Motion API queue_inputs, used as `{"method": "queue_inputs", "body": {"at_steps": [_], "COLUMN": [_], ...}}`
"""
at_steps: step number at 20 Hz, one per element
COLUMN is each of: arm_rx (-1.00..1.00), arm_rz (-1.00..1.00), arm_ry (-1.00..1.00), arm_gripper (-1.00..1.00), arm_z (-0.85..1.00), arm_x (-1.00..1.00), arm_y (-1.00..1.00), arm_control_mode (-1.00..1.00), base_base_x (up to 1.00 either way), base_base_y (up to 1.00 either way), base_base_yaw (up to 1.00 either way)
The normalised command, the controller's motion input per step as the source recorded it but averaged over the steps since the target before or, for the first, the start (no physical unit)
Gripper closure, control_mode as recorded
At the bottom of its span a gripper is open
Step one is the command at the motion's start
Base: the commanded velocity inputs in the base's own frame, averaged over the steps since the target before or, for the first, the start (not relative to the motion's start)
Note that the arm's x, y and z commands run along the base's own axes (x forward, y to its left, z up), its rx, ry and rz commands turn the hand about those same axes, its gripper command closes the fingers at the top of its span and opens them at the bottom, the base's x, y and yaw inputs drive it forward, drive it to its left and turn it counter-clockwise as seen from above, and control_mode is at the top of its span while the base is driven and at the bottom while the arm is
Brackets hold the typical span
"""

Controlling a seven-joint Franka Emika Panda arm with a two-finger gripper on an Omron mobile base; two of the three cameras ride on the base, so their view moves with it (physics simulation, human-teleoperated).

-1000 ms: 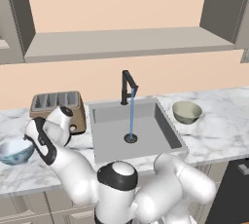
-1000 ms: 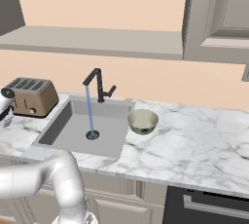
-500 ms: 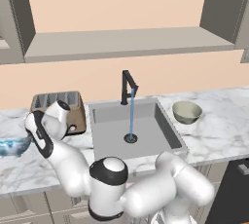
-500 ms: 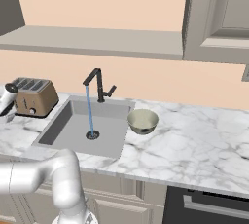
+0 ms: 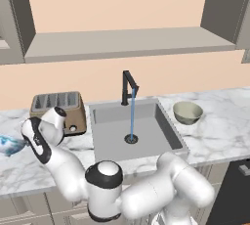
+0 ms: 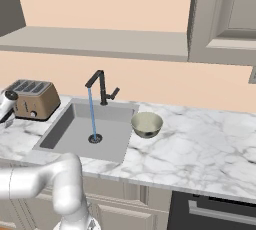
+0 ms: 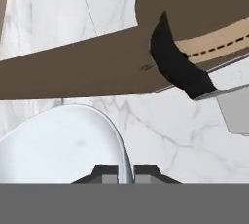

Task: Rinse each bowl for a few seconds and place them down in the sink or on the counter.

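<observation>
The light blue bowl (image 5: 10, 144) is held tilted above the counter (image 5: 219, 131) at the far left, left of the toaster. My gripper (image 5: 22, 139) reaches it from the right. In the hand view the bowl's white inside (image 7: 63, 145) lies at lower left, and its rim runs between the fingertips of my gripper (image 7: 125, 172), which is shut on it. The olive-beige bowl (image 5: 187, 112) (image 6: 146, 124) stands upright on the counter (image 6: 200, 149) just right of the sink (image 5: 146, 141) (image 6: 70, 134).
Water runs from the black faucet (image 5: 128, 87) (image 6: 101, 86) in a thin blue stream onto the drain. A brown toaster (image 5: 58, 109) (image 6: 32, 99) stands between the sink and the blue bowl, close behind my hand; its body (image 7: 97, 62) looms near in the hand view.
The jaws have gone from open to shut on the blue bowl's rim. The hand has shifted a little to the left over the counter. The olive-beige bowl has not moved.
</observation>
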Motion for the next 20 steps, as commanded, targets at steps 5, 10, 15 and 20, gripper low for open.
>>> {"method": "queue_inputs", "body": {"at_steps": [5,10,15,20], "arm_rx": [-0.01,-0.07,-0.16,-0.21], "arm_rz": [0.00,0.00,-0.02,-0.09], "arm_ry": [-0.07,-0.07,-0.01,0.00], "arm_gripper": [1.00,1.00,1.00,1.00], "arm_z": [0.41,0.67,0.59,0.46], "arm_x": [-0.24,-0.60,-0.66,-0.42], "arm_y": [0.04,-0.42,-0.61,-0.62], "arm_control_mode": [-1.00,-1.00,-1.00,-1.00], "base_base_x": [0.00,0.00,0.00,0.00], "base_base_y": [0.00,0.00,0.00,0.00], "base_base_yaw": [0.00,0.00,0.00,0.00]}}
